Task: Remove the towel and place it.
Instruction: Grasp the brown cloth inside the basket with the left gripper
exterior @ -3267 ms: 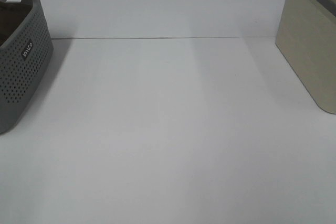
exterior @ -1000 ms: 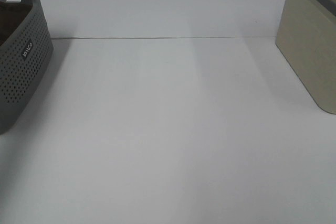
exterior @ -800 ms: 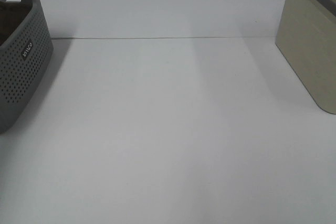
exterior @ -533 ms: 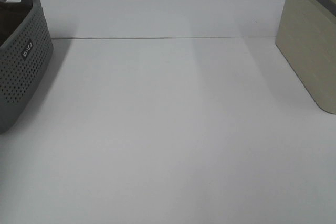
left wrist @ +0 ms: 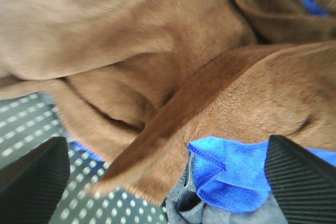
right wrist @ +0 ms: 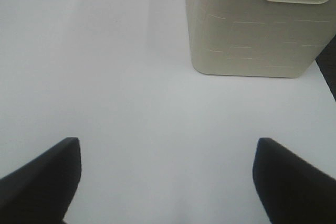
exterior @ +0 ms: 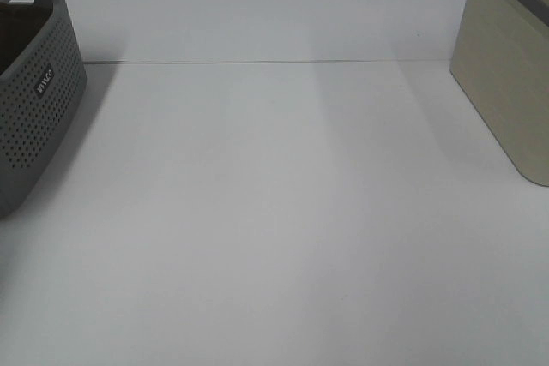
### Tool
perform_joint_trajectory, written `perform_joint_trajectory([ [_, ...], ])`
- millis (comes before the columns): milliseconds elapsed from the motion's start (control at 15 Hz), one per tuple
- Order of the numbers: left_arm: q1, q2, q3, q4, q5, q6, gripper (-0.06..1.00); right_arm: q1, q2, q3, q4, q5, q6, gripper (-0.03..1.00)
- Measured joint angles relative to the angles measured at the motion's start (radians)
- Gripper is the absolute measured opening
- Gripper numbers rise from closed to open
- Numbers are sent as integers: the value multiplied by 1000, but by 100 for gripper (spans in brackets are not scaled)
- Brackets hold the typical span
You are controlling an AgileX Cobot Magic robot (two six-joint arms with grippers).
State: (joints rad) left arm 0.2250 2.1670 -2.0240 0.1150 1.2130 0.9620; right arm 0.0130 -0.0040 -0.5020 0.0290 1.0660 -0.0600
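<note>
Two sets of fingers show, each only in its own wrist view. The left fingers (left wrist: 302, 182) are spread wide just over the brown towel (left wrist: 131, 40), which lies crumpled in the grey basket (left wrist: 23, 111) over a blue cloth (left wrist: 231, 174). The right fingers (right wrist: 294, 182) are spread above the white bench (exterior: 274, 212), facing the beige bin (right wrist: 252, 30)

towel (left wrist: 131, 51) partly blurred, basket (exterior: 39, 117) edge-cropped

Black wedge-shaped fingers (left wrist: 302, 182) with fine diagonal ribbing on the left hand (left wrist: 167, 153), plain matte black on the right hand (right wrist: 167, 145).
</note>
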Motion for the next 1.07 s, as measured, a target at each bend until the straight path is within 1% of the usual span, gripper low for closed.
perform_joint_trajectory([
  [133, 0, 49, 0, 20, 0, 28, 93, 0, 0, 0, 0, 0, 0, 85],
  [267, 0, 93, -12, 20, 0, 41, 92, 0, 0, 0, 0, 0, 0, 85],
  [333, 0, 100, -21, 20, -1, 41, 91, 0, 0, 0, 0, 0, 0, 85],
  [400, 0, 102, -32, 20, -1, 41, 86, 0, 0, 0, 0, 0, 0, 85],
  [467, 0, 102, -66, 20, 0, 29, 68, 0, 0, 0, 0, 0, 0, 85],
  [533, 0, 102, -71, 20, 0, 19, 49, 0, 0, 0, 0, 0, 0, 85],
  [600, 0, 102, -73, 31, 0, -14, 32, 0, 0, 0, 0, 0, 0, 85],
  [667, 0, 102, -68, 51, 0, -41, 19, 0, 0, 0, 0, 0, 0, 85],
  [733, 0, 102, -47, 78, -1, -51, 12, 0, 0, 0, 0, 0, 0, 85],
  [800, 0, 102, -23, 102, 0, -52, 9, 0, 0, 0, 0, 0, 0, 85],
  [933, 0, 102, -9, 137, 3, -54, 8, 0, 0, 0, 0, 0, 0, 85],
  [1067, 0, 101, -9, 145, 3, -57, 8, 0, 0, 0, 0, 0, 0, 85],
])
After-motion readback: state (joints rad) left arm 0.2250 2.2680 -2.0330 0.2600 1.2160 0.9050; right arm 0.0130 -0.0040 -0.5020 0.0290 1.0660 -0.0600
